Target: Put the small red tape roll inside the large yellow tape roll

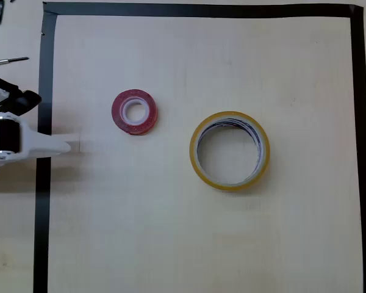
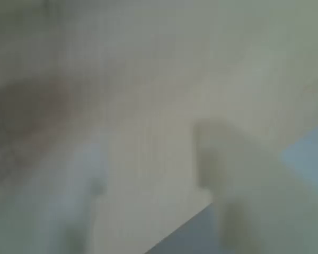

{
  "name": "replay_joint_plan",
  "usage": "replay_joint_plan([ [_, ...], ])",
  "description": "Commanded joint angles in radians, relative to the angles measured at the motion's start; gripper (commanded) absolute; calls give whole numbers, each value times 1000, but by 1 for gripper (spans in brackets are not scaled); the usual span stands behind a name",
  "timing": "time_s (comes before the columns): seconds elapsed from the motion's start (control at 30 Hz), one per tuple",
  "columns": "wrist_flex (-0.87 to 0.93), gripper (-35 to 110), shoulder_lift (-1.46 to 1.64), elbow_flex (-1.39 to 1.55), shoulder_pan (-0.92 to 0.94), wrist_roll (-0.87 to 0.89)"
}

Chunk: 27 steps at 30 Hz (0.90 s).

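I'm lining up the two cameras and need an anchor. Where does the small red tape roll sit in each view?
Overhead view: the small red tape roll lies flat, left of centre in the upper half, apart from the large yellow tape roll to its lower right.
Wrist view: too blurred to tell; a faint reddish smudge at the left edge may be it.
Shared landmark: the pale wooden table, also seen in the wrist view.
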Motion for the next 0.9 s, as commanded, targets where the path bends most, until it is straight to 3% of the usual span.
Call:
replay_joint_plan([
  [0.0,-3,5,11,-5,-23,5],
  [0.43,-3,6,11,-5,3,11],
  [0.6,75,15,-9,-118,58,-12],
  [0.87,-9,21,-741,-571,-144,-181],
])
